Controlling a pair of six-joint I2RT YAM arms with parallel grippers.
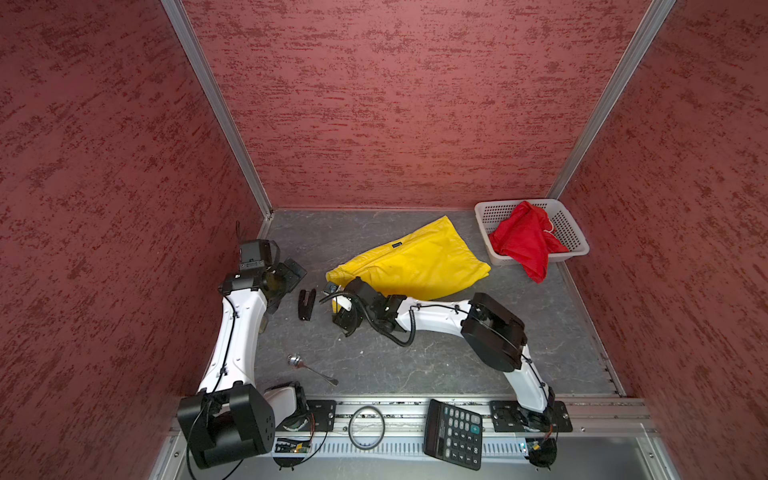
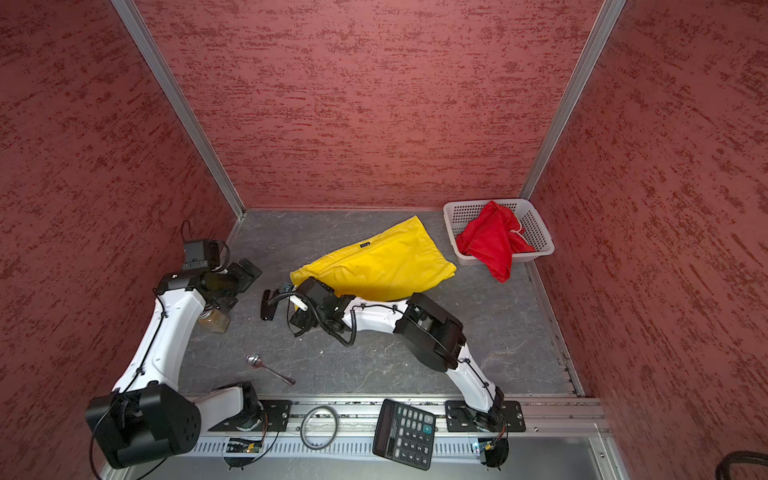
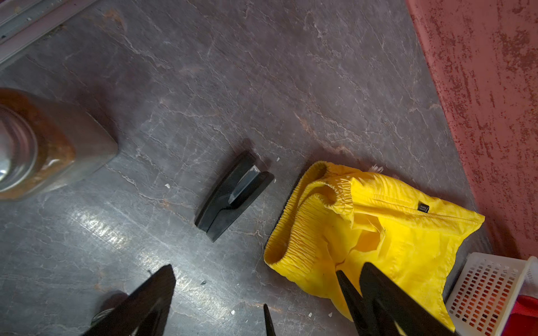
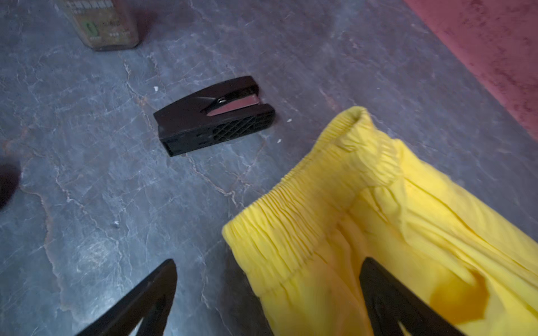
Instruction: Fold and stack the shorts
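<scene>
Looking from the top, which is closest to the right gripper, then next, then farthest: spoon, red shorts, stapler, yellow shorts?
From the right gripper, in a top view:
1. yellow shorts, waistband right at it
2. black stapler, just to its left
3. spoon, toward the front
4. red shorts, in the basket, back right
</scene>
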